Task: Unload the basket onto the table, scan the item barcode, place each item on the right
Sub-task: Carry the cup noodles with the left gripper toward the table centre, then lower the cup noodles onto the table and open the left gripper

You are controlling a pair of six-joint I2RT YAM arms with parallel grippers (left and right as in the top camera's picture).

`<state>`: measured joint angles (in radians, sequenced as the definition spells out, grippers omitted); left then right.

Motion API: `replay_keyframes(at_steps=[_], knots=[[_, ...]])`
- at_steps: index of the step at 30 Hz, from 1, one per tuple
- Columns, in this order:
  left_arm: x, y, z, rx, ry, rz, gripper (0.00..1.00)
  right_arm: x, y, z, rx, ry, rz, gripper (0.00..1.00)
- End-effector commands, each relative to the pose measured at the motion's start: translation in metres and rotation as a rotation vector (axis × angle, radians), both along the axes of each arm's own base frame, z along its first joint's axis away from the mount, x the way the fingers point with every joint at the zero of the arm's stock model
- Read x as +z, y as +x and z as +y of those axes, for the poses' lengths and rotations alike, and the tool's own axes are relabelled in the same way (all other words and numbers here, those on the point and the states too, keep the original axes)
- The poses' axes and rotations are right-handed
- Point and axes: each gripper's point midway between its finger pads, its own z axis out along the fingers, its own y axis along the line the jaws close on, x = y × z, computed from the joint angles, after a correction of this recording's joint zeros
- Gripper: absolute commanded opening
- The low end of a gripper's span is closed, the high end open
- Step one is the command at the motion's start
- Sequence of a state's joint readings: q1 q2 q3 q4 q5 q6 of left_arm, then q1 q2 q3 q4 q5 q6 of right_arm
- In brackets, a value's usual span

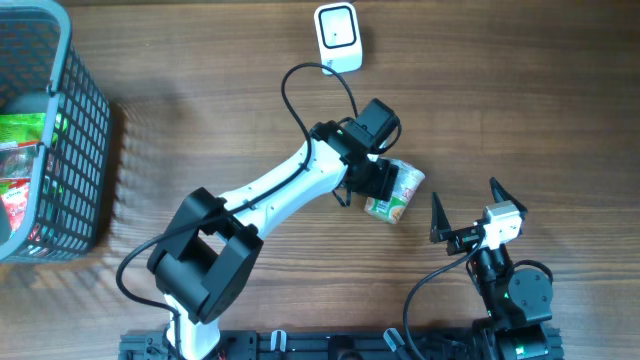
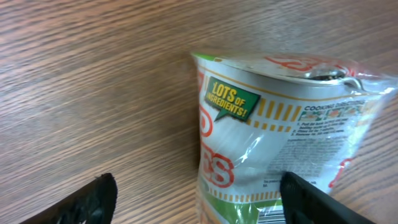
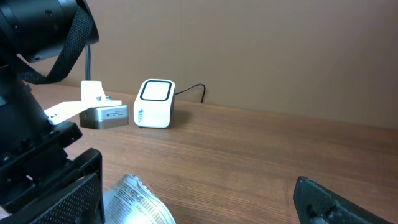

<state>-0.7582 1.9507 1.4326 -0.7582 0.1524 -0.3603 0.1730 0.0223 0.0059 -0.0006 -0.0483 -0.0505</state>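
The cup noodle (image 1: 398, 191) lies on its side on the table (image 1: 200, 70), near the middle and well apart from the scanner (image 1: 338, 38) at the far edge.

The left gripper (image 2: 196, 186) hangs directly over the cup with its jaws spread. In the wrist view the left finger stands clear on bare wood. The right finger crosses in front of the wrapper, so the cup sits off-centre, toward that finger, and nothing is pinched.

The cup's long axis runs diagonally in the overhead view. The rim end points toward the left wrist camera. What looks like barcode bars shows at the lower edge of the wrapper in that view.

The right gripper (image 1: 463, 192) is also spread wide and holds nothing. It stands near the cup on its right, not touching.

The left arm is the nearer. The coming grasp appears to require shifting toward the cup's centre before closing.
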Motion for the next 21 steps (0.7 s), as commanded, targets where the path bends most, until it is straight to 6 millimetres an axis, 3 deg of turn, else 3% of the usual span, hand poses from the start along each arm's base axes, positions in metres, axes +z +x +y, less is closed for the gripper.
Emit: replay_keyframes(at_steps=[1,2,3,6,10,12,15,17,21], knots=[[-0.006,0.013,0.025,0.045,0.056,-0.010,0.84,0.001,0.000,-0.002,-0.010,-0.001,-0.007,1.00],[0.002,0.014,0.025,0.049,0.034,-0.014,0.88,0.001,0.000,-0.002,-0.010,-0.001,-0.007,1.00],[0.014,0.018,0.027,0.059,0.014,-0.034,1.00,0.001,0.000,-0.002,-0.010,-0.001,-0.006,1.00],[0.040,0.024,0.034,0.083,-0.025,-0.078,1.00,0.001,0.000,-0.002,-0.010,-0.001,-0.007,1.00],[0.046,-0.001,0.006,-0.034,-0.121,-0.016,1.00,0.001,0.000,-0.002,-0.010,-0.001,-0.006,1.00],[0.039,-0.014,-0.010,-0.122,-0.085,-0.056,1.00,0.001,0.000,-0.002,-0.010,-0.001,-0.006,1.00],[0.014,-0.024,-0.038,-0.186,-0.039,-0.106,1.00,0.001,0.000,-0.002,-0.010,0.000,-0.007,1.00],[-0.010,-0.017,-0.038,-0.181,0.056,-0.164,1.00,0.001,0.000,-0.002,-0.010,-0.001,-0.006,1.00],[-0.032,-0.019,-0.036,-0.173,0.090,-0.129,1.00,0.001,0.000,-0.002,-0.010,-0.001,-0.006,1.00]])
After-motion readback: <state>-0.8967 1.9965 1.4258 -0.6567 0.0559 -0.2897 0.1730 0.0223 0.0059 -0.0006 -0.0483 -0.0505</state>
